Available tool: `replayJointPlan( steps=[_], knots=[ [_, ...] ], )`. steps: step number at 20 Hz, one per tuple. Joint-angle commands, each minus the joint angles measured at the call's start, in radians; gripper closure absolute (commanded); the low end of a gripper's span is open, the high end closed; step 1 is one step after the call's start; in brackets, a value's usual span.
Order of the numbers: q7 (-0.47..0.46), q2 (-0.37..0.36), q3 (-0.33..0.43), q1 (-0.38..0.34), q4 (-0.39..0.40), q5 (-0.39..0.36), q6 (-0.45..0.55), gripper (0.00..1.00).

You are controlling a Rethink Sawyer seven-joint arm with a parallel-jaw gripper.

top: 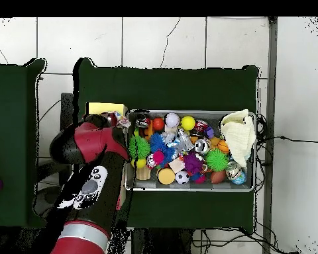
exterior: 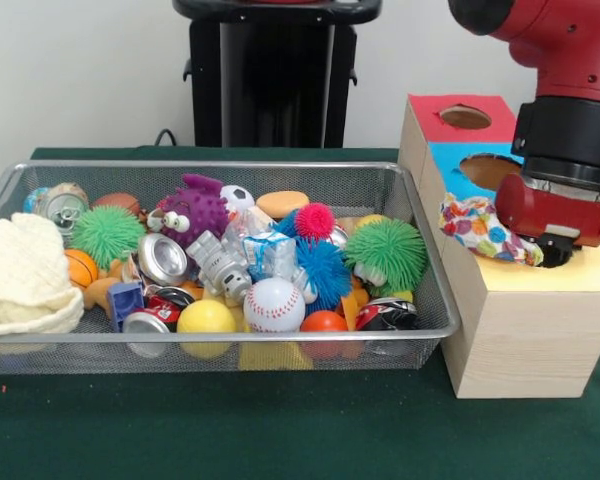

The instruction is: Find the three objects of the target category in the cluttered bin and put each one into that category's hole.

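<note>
A wooden box (exterior: 520, 340) with a red hole (exterior: 465, 117), a blue hole (exterior: 490, 170) and a yellow section (exterior: 580, 275) stands to the right of the wire bin (exterior: 210, 345). My gripper (exterior: 555, 250) hangs low over the dark hole in the yellow section. A crumpled multicoloured cloth piece (exterior: 477, 228) lies on the box's edge, touching the gripper's side nearest the bin. Whether the gripper holds it is hidden. In the overhead view the arm (top: 89, 142) covers most of the box, leaving the yellow corner (top: 105, 108) and the cloth piece (top: 124, 122) visible.
The bin holds a baseball (exterior: 274, 305), a yellow ball (exterior: 206, 318), green spiky balls (exterior: 385, 252), a blue spiky ball (exterior: 325, 270), a purple monster toy (exterior: 195, 208), crushed cans (exterior: 162, 258) and a cream knitted cloth (exterior: 22, 275). A black stand (exterior: 270, 80) rises behind.
</note>
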Motion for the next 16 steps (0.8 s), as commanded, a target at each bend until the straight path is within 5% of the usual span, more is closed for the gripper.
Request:
replayJointPlan(
  steps=[1,16],
  knots=[
    [0.153,0.126,0.128,-0.047,0.141,-0.054,-0.116,1.0],
    [0.114,0.103,0.147,-0.069,0.147,-0.061,-0.095,1.0]
  ],
)
